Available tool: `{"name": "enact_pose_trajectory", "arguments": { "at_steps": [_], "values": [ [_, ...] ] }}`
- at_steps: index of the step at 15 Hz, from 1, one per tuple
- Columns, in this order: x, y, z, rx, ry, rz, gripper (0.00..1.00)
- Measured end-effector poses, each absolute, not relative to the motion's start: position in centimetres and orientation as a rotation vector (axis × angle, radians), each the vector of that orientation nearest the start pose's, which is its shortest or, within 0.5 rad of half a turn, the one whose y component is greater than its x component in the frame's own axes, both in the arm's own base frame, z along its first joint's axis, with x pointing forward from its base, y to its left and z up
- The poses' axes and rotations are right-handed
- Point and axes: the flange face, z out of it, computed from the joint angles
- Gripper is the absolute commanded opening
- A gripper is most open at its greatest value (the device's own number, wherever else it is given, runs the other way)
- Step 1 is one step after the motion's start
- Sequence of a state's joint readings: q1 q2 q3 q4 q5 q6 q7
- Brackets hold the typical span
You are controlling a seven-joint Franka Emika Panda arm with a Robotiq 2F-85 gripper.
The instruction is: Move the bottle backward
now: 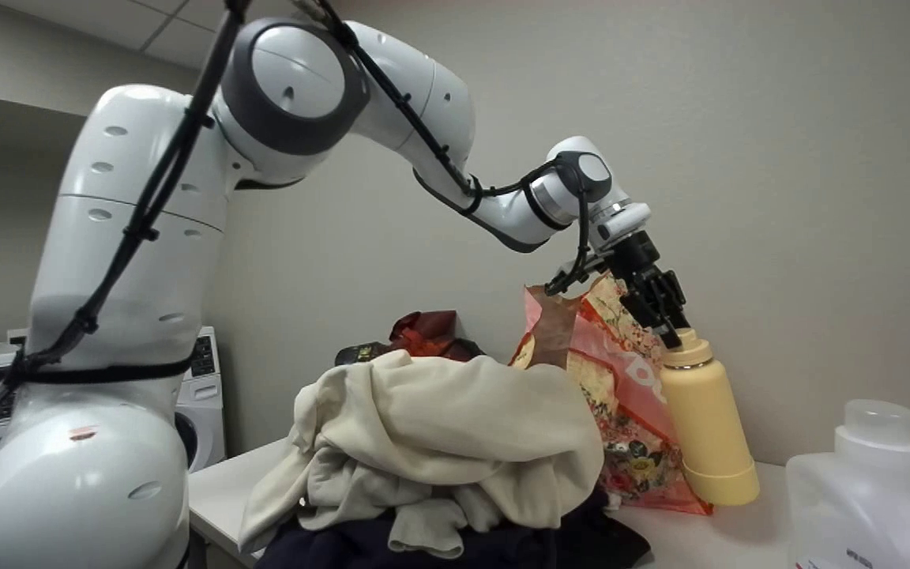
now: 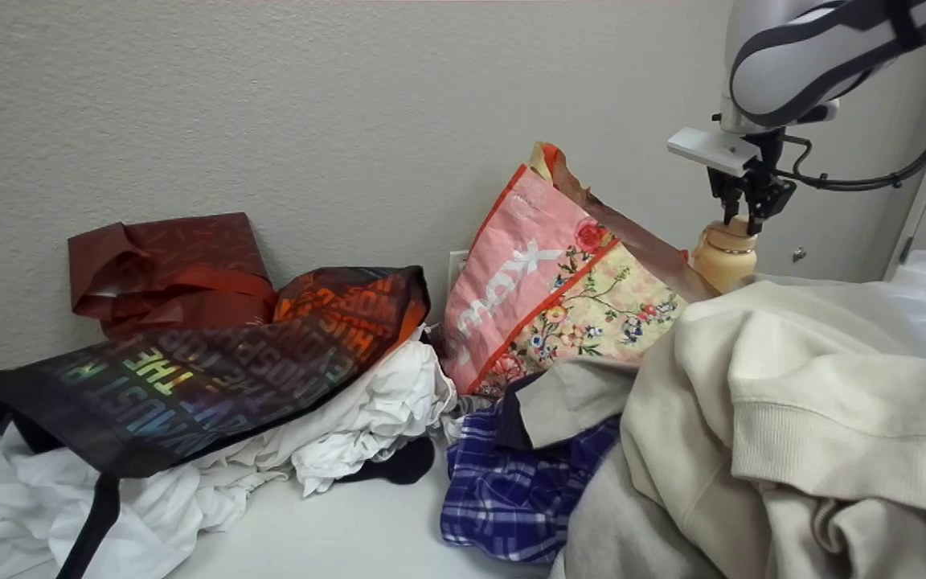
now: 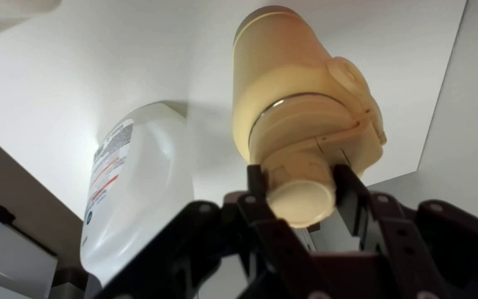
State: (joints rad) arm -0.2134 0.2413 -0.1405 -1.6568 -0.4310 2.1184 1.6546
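The fingers were closed on the narrow cap of the bottle, whose body slanted down beneath them in an exterior view. Whether its base touched the bench could not be determined. The principal risk was judged to lie in the hold, high and small: a jerked backward move could let the body swing or the cap slip from the fingers. Secondary: the white jug stood below and to one side of the fingers, near enough to be knocked; the floral bag, on their opposite side, could snag the base.
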Motion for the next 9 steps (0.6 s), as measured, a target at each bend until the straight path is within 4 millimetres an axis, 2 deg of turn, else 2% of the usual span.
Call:
{"name": "enact_pose_trajectory", "arguments": {
  "at_steps": [5,9],
  "values": [
    [65.4,-26.0,49.3,-1.936,2.679,-0.667,0.2],
    [67.5,-27.4,48.4,-1.873,2.782,-0.562,0.2]
  ]
}}
